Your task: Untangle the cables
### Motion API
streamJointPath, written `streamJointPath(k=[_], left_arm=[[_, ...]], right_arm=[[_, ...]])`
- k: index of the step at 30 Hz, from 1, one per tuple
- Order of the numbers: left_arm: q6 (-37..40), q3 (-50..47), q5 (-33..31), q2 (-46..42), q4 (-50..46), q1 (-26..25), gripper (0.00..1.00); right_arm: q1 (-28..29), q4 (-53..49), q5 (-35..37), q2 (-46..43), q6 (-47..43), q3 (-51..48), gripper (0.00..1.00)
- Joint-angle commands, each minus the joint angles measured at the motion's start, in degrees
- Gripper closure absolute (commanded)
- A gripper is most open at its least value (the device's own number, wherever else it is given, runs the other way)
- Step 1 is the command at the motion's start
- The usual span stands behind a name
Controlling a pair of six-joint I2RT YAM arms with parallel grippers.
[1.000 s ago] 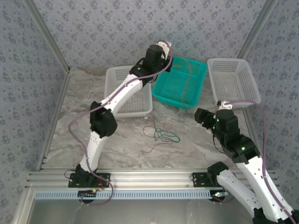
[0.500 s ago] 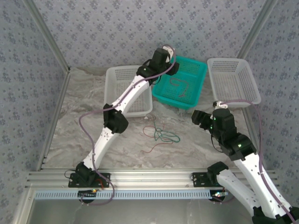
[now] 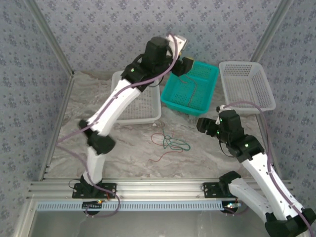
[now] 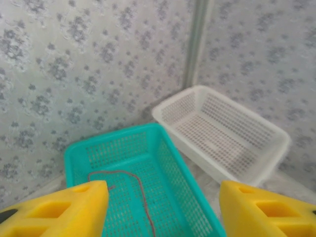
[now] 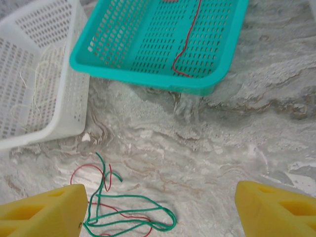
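A tangle of green and red cables lies on the marble table, low and left between my right fingers in the right wrist view. One red cable lies loose in the teal basket, also under my left wrist camera. Thin pale cables rest in the left white basket. My left gripper hovers open and empty high above the teal basket. My right gripper stands open and empty to the right of the tangle.
A second white basket stands at the back right, beside the teal one. The left white basket sits at the back centre-left. Patterned walls and metal posts close in the table on three sides.
My left gripper opened and dropped the red cable into the teal basket, then rose and drew back. My right gripper moved left toward the tangle.
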Motion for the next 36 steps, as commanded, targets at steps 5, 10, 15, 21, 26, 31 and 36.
streamJointPath(k=[5,10,15,21,26,31,36], left_arm=[[-5.79,-43.68,2.33,-24.55,20.32,5.52,0.39],[-12.54,-60.58,-0.04,-36.72,21.18,3.89,0.39],[-24.21,-75.26,-2.39,-41.78,22.48,2.05,0.40],[-32.73,-88.41,-3.71,-39.67,25.79,1.03,0.42],[-37.72,-91.05,-1.85,-34.77,29.51,0.38,0.42],[-39.38,-87.31,-2.79,-27.28,26.64,-1.46,0.42],[-40.32,-82.34,-6.75,-19.84,22.06,-2.94,0.45]], right_arm=[[-0.28,2.71,-4.44,2.17,-2.15,-1.34,0.19],[-0.28,8.18,-6.74,4.40,-1.38,-4.49,0.18],[1.55,11.33,-12.36,8.45,-1.48,-5.00,0.18],[9.23,14.39,-11.85,12.72,-3.08,-6.21,0.15],[16.08,18.94,-8.25,17.00,-4.79,-8.76,0.04],[19.48,20.72,-6.21,23.51,-4.12,-8.79,0.02],[21.03,19.44,-2.86,27.16,-2.72,-7.64,0.02]])
